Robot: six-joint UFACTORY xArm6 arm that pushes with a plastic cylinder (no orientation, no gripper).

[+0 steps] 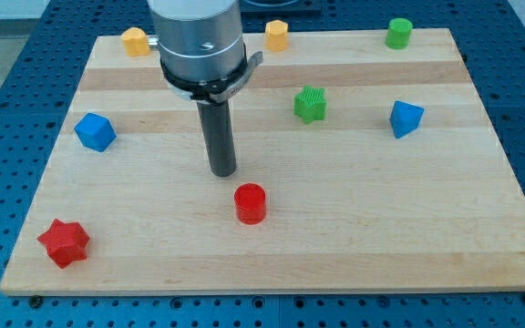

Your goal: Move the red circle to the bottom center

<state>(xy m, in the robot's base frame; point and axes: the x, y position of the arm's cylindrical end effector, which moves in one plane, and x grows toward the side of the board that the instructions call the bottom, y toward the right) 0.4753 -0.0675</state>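
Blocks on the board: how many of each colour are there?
Red: 2, the red circle and the red star
Blue: 2
Green: 2
Yellow: 2
Total: 8

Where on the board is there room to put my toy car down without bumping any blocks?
The biggest bare patch is the view's bottom right, below the blue block and right of the red circle. There is also room along the bottom between the red star and the red circle. It is tight right above the red circle, where my tip sits.
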